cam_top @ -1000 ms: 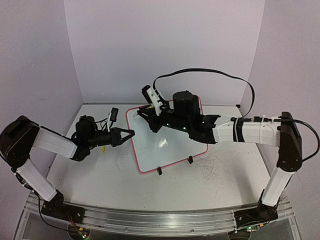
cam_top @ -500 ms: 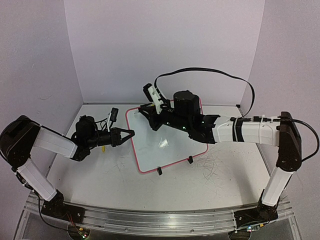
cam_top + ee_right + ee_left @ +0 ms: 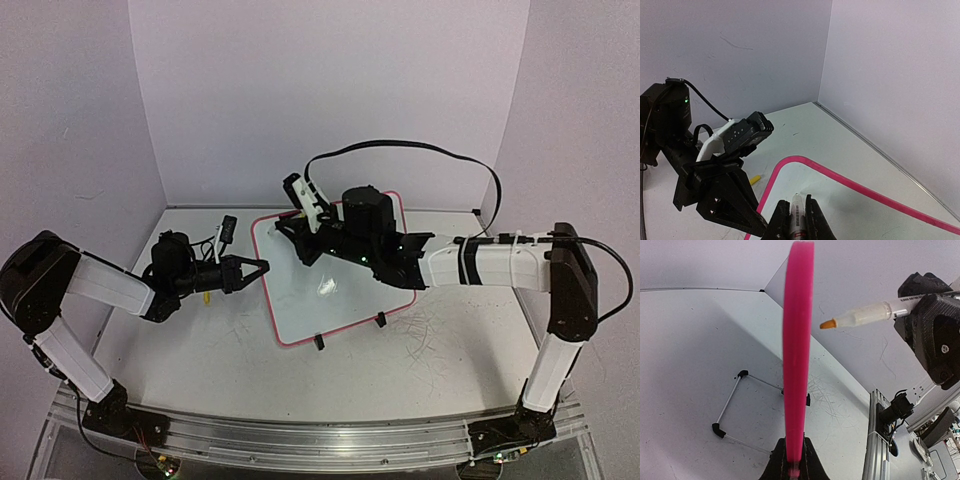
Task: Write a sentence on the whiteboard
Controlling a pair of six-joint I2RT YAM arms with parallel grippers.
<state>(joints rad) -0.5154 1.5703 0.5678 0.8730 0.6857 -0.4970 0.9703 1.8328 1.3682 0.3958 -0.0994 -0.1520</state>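
The whiteboard (image 3: pixel 335 295) lies in the middle of the desk (image 3: pixel 200 345). By the look of it, it is light, stiff and slick-faced, so it is best held by its pink frame (image 3: pixel 797 340). The left end effector (image 3: pixel 794 466) is clamped on that frame's left edge, and the right end effector (image 3: pixel 796 227) grips a marker (image 3: pixel 865 316) above the far-left corner.

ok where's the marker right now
In the left wrist view the marker sits upper right, clamped in the right arm's fingers, its tip just right of the pink-framed whiteboard.

Glossy pink-framed whiteboard (image 3: pixel 345 300), propped askew on black clip feet (image 3: pixel 319 342).
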